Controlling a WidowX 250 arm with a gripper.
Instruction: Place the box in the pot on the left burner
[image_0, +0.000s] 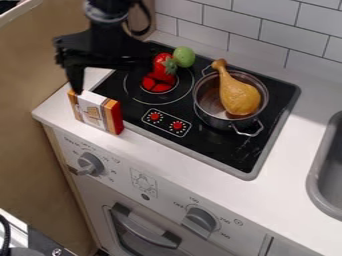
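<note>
The black gripper (115, 86) hangs from the top left above the stove's left edge, its fingers wide apart. One fingertip is right by the rear left end of the box; the other is dark against the stovetop. The box (93, 111), white and orange with a red end, stands upright on the counter at the stove's front left corner. A metal pot (211, 114) sits on the right side of the stove with a toy drumstick (239, 95) in it. The left burner (135, 92) has no pot on it.
A red strawberry-like toy (163, 65) and a green round toy (184, 57) lie at the left burner's rear edge. The black stovetop (220, 150) has a raised grey rim. A grey sink (320, 172) is at the right, and a tiled wall (257, 30) stands behind.
</note>
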